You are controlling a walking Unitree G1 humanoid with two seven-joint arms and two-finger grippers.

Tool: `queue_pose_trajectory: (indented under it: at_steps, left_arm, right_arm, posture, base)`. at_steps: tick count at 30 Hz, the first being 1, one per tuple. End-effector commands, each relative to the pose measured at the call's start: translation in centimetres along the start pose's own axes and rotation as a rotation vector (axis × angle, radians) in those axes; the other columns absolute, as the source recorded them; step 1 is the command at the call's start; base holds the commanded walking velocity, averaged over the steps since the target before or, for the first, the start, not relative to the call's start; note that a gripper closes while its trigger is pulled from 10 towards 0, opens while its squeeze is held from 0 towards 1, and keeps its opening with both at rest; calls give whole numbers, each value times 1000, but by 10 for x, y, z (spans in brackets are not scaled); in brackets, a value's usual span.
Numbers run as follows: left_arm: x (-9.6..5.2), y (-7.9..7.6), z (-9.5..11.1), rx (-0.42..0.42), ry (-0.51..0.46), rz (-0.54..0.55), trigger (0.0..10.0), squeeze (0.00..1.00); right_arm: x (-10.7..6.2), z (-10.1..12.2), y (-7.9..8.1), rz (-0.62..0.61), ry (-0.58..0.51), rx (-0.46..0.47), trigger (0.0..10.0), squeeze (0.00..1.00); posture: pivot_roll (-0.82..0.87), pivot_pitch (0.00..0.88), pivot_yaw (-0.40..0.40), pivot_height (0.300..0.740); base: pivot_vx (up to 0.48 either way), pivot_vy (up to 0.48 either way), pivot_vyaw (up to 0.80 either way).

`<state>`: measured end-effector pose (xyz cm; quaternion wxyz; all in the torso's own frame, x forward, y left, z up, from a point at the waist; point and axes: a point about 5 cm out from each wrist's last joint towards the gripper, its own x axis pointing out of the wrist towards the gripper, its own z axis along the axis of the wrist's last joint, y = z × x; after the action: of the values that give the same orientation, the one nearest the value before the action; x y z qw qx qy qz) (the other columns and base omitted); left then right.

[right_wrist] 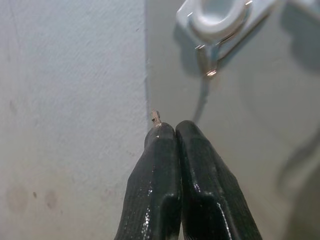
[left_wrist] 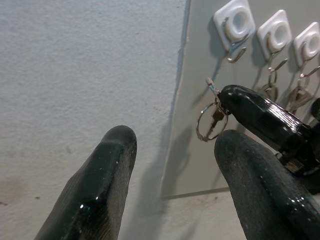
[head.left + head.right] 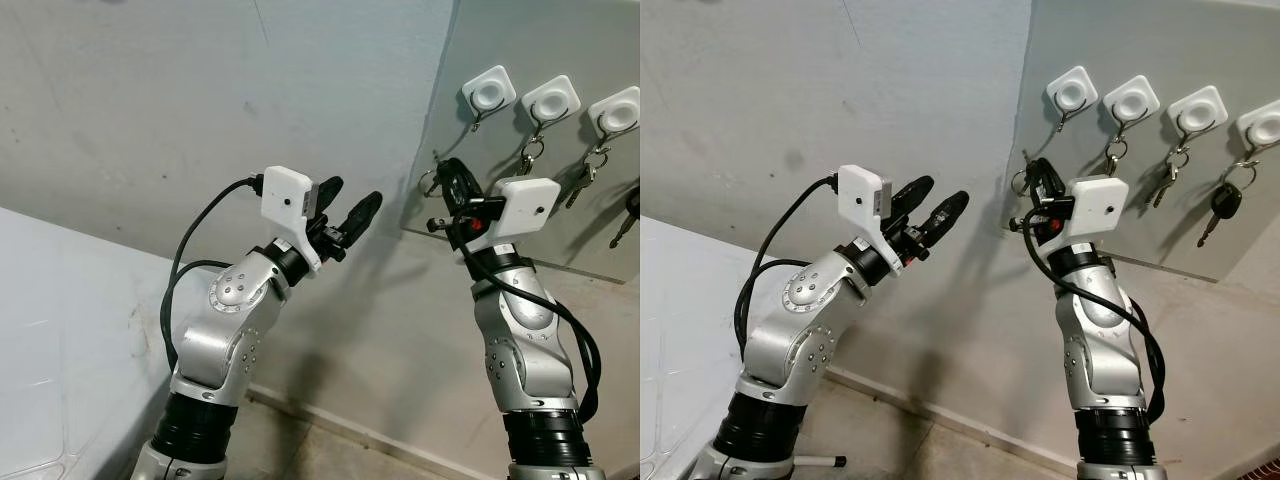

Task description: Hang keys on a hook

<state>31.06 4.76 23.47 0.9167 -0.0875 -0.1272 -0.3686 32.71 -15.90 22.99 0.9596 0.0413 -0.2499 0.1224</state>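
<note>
Right pincer (image 3: pixel 1039 180) pinches keys (image 2: pixel 210 120), mostly hidden, below hook (image 3: pixel 1071 98).

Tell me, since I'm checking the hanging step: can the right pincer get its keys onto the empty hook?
Probably yes. The right pincer is shut on the keys, just below and left of the empty hook, with bare panel between them. The left pincer is open and off to the side.

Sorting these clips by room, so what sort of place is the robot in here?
Likely a hallway or entry corner of a home, though little shows. A grey panel on a bare plaster wall carries a row of white hooks, several already holding keys, and the right gripper lifts a key ring toward them.
</note>
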Motion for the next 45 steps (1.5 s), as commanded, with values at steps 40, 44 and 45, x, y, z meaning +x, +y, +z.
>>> queue_pose_trajectory:
  at_steps: [40, 44, 45]
  left_arm:
    - [3, -7, 9, 1, -22, -34, 10000, 0]
    - [3, -8, 10, -4, -24, -34, 10000, 0]
    - [3, -8, 10, -2, -26, -33, 10000, 0]
  right_arm:
    - [22, 48, -14, -27, -254, 41, 10000, 0]
    - [22, 45, -18, -74, -234, 39, 10000, 0]
    - [20, 43, -21, -92, -224, 35, 10000, 0]
  posture:
    - [-9, 57, -7, 740]
    - [-8, 59, -8, 740]
    - [-8, 59, -8, 740]
  base:
    - [0, 0, 0]
    - [0, 0, 0]
    - [0, 0, 0]
